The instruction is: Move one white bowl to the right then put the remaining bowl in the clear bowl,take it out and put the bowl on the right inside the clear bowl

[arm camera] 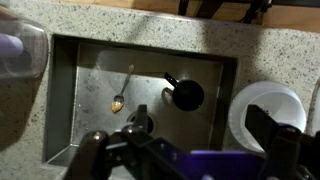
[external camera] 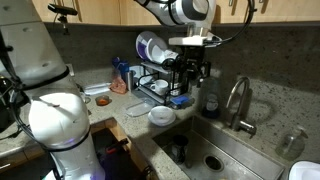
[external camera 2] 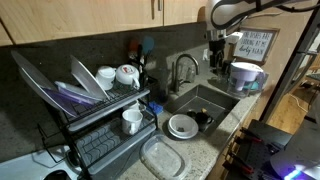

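Nearest the wrist camera, the gripper point(arm camera: 178, 150) fills the bottom edge, its dark fingers point(arm camera: 95, 148) spread wide with nothing between them. It hangs high over the sink point(arm camera: 80, 100), where one spoon point(arm camera: 122, 90) and one black round object point(arm camera: 185, 94) lie on the steel floor. The white bowl point(arm camera: 268, 110) is off to the right edge of that view, on the stone counter point(arm camera: 150, 25) just beside the sink rim. Any reach therefore has to travel sideways out of the basin and then down. Being round, the bowl has no long axis to line up with. In an exterior view the white bowl point(external camera 2: 182, 126) shows rings that suggest two nested bowls, though I cannot tell for sure. One clear bowl point(external camera 2: 160, 157) sits near it on the counter, apart from it. There is only one arm, so nothing has been moved to the right yet, by my reading.
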`<state>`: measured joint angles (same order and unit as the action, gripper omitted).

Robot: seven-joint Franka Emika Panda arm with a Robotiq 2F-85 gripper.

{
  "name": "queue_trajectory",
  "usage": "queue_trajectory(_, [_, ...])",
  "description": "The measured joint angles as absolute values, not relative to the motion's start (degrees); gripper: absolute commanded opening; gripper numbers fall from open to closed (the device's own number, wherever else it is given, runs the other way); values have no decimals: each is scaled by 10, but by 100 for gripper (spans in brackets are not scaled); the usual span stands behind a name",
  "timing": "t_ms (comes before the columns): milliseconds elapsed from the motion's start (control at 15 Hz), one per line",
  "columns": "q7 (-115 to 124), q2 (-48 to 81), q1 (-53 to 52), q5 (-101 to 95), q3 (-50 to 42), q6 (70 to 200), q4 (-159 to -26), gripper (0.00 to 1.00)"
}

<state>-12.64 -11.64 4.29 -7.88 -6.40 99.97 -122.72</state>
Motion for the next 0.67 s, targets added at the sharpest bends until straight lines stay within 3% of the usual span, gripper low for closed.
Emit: queue_trajectory(667, [-189,-120,6,-71,-42,1021,-1271,100])
